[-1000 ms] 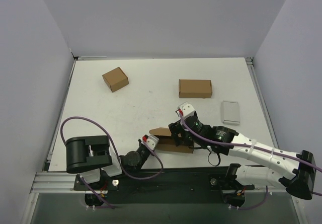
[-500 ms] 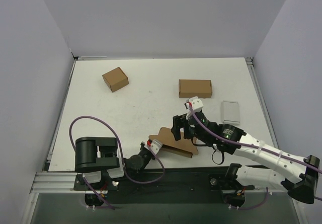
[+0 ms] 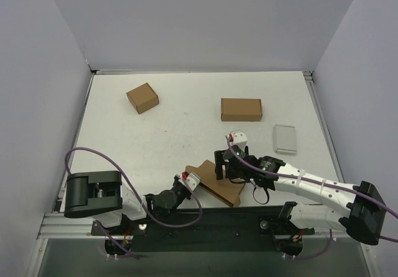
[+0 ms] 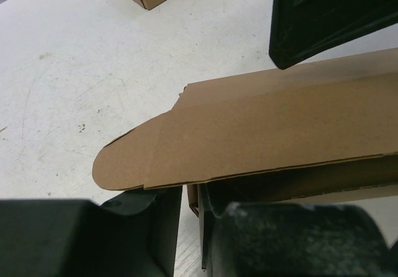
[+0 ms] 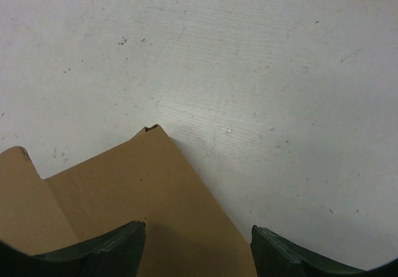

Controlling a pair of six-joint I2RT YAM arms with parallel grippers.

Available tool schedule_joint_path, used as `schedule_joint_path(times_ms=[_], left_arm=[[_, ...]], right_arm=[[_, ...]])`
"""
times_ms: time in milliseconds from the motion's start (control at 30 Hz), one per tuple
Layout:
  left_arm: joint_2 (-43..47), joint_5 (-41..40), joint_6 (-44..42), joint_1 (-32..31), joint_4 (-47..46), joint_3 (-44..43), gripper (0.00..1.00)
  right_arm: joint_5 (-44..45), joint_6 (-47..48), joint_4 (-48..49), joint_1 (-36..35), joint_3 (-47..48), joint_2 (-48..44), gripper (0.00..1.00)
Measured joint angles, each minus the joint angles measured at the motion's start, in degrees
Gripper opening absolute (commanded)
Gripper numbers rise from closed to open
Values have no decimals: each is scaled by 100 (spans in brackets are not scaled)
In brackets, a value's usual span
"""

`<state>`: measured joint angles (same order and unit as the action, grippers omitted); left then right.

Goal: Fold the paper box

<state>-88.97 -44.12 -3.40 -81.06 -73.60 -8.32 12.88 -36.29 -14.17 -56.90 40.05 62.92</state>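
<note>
The desk [image 3: 186, 134] carries the paper box [image 3: 225, 192] right at its near edge, between the two arms, part-formed with a panel lifted at a slant, so a shove toward the arm bases could push it off the edge. The right tool [image 3: 222, 170] stands partly open over the box's upper panel and grips nothing, its fingers [image 5: 93, 252] straddling the cardboard. If it presses down away from a crease, I judge the thin panel would buckle rather than hinge. The left tool [image 3: 189, 178] is open to a narrow slit around what looks like a thin edge of the box at its left end. Its fingers do not hold that edge, so a pull from the right arm could slide the cardboard out. The rounded flap [image 4: 134, 159] hangs free just beside that tool and could tuck the wrong way under the panel, and the small tab [image 5: 151, 128] at the panel's corner could bend before it finds a slot
</note>
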Motion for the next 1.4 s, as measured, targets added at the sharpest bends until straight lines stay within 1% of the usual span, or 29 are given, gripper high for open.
schedule_joint_path(times_ms=[33,133,233,267,367,500,800,833,933,1000,1067,1167,1300,1367,1400], left_arm=[[127,50,22,0,192,-31,31],[476,179,111,-2,713,-79,34],[811,267,190,-2,1237,-83,45],[927,286,245,-2,1410,-83,50],[1298,358,413,-2,1919,-83,58],[1934,487,658,-2,2726,-83,61],[4531,1228,1344,15,5136,-107,63],[4756,1309,1399,17,5359,-120,64],[5464,1705,1657,79,6308,-330,67],[5670,1947,1794,166,6773,-560,69],[5720,2245,1987,396,7215,-957,69],[5390,2708,2293,949,7705,-1770,72],[4527,3407,2896,2031,7954,-2756,74],[4087,3858,3185,2559,7995,-3032,74],[3915,4033,3303,2726,7997,-3102,74]], right_arm=[[0,-42,26,0,-24,33,68],[11,-170,70,0,-103,76,68],[39,-273,101,-2,-164,76,68],[52,-293,111,0,-184,74,68],[122,-323,125,0,-229,76,68],[166,-350,153,0,-282,76,68],[280,-422,164,-2,-310,177,67],[289,-424,164,-2,-310,177,67],[323,-424,164,-9,-310,186,67],[337,-424,164,-13,-310,190,67],[341,-424,162,-13,-310,192,67],[378,-424,162,-13,-313,192,68],[446,-424,157,-17,-313,192,68],[481,-424,157,-17,-326,192,68],[496,-426,153,-17,-334,192,68]])
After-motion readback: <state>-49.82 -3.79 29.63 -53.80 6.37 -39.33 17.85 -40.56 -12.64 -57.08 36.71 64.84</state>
